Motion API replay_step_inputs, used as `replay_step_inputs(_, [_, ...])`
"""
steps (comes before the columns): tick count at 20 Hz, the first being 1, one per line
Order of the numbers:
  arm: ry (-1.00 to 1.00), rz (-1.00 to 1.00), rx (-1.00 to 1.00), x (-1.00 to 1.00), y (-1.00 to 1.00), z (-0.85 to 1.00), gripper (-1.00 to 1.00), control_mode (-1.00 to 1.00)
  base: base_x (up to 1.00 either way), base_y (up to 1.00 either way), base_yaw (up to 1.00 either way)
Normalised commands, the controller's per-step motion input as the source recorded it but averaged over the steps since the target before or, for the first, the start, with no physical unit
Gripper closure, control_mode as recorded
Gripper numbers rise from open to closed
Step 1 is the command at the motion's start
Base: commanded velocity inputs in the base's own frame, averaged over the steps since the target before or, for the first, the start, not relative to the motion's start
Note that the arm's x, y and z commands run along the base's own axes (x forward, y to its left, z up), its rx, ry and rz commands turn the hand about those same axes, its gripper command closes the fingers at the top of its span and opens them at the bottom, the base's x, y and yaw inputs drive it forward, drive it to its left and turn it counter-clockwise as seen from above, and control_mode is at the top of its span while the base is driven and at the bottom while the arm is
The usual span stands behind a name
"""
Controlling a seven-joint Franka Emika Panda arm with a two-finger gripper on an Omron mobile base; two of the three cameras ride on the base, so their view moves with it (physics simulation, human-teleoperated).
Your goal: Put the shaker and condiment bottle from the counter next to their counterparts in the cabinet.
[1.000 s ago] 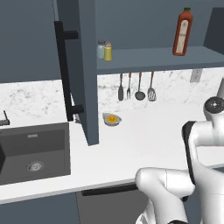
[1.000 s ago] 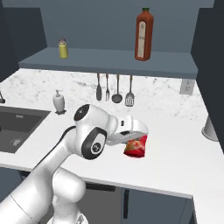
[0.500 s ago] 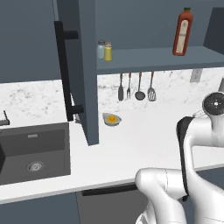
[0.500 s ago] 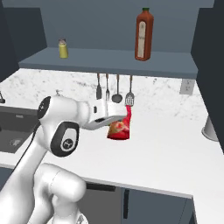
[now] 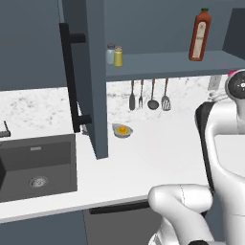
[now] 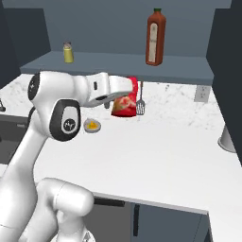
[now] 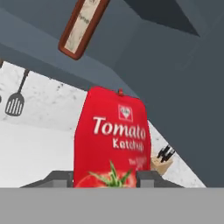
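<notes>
My gripper (image 6: 122,94) is shut on the condiment bottle (image 6: 125,103), a bright red ketchup bottle (image 7: 112,140) held in the air above the counter (image 6: 160,146). The bottle sits just below the front edge of the cabinet shelf (image 6: 118,66), to the lower left of the tall red-brown bottle (image 6: 155,38) with a green cap. In the hand view that tall bottle (image 7: 82,27) shows at the top left. The yellow shaker (image 5: 118,56) stands on the shelf right beside the pale grey-blue shaker (image 5: 110,53).
The cabinet door (image 5: 91,76) with its black bar handle (image 5: 71,81) stands open over the counter. A dark sink (image 5: 38,167) lies at the left. A small bowl (image 5: 122,130) rests near hanging utensils (image 5: 148,95). A knife block (image 7: 161,160) stands at the wall.
The arm has lifted the red bottle from low over the counter up to just under the shelf edge. The shakers and tall bottle have stayed put.
</notes>
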Motion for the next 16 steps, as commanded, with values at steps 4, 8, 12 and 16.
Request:
replay_step_inputs(4, [-0.26,0.03,0.03,0.62,0.33,0.42,1.00,-1.00,0.00,0.00,0.00])
replay_step_inputs(8, [-0.39,0.03,0.00,0.34,0.17,0.22,1.00,-1.00,0.00,0.00,0.00])
replay_step_inputs(12, [-0.40,0.03,0.00,0.49,0.09,0.16,1.00,-1.00,0.00,0.00,0.00])
replay_step_inputs(16, [-0.10,0.00,0.00,0.71,0.01,0.25,1.00,-1.00,0.00,0.00,0.00])
